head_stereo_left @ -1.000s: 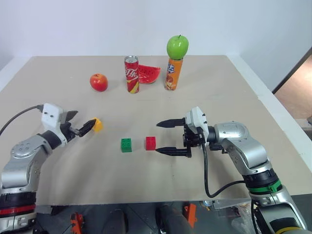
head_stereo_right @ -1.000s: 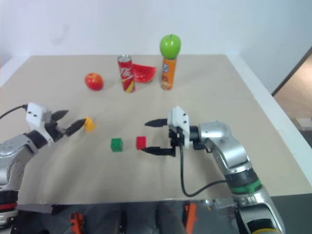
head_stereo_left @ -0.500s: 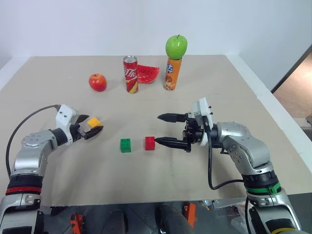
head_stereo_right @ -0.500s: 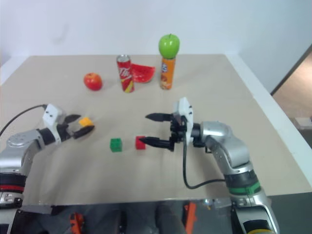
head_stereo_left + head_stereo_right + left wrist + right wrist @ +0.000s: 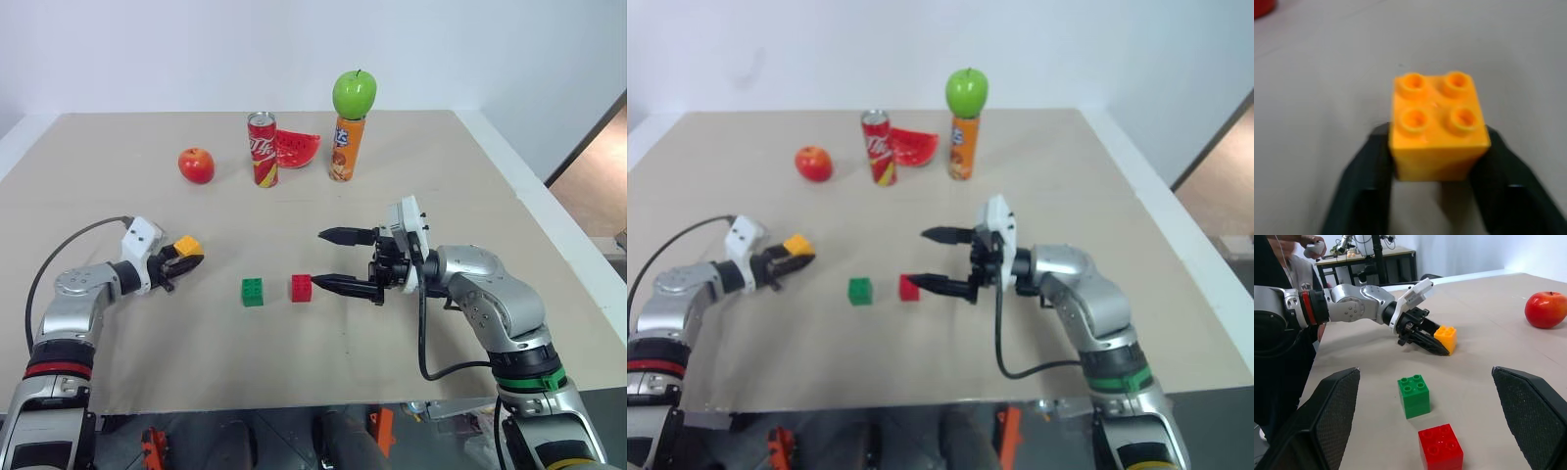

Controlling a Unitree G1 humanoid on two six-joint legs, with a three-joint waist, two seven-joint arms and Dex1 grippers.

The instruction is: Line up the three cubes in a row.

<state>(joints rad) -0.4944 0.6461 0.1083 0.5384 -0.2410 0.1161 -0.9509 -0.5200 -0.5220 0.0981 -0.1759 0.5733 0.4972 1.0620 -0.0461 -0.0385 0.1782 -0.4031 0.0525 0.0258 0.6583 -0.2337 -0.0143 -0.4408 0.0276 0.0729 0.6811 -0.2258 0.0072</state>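
Observation:
My left gripper (image 5: 182, 257) is shut on the yellow-orange cube (image 5: 188, 245) at the left of the table, low over the surface. In the left wrist view both black fingers (image 5: 1367, 182) press the sides of this cube (image 5: 1436, 125), studs up. The green cube (image 5: 253, 292) and the red cube (image 5: 302, 287) sit side by side on the table's middle, a small gap between them. My right gripper (image 5: 321, 259) hovers open just right of the red cube, pointing left, one finger above the other, holding nothing.
At the back stand a red apple (image 5: 197, 165), a cola can (image 5: 264, 149), a watermelon slice (image 5: 299, 147) and an orange bottle (image 5: 343, 149) with a green apple (image 5: 355, 94) on top. A person (image 5: 1281, 264) stands beyond the table's left side.
My left gripper has reached forward and down around the yellow-orange cube and shut on it. The right gripper rolled slightly and stays open beside the red cube.

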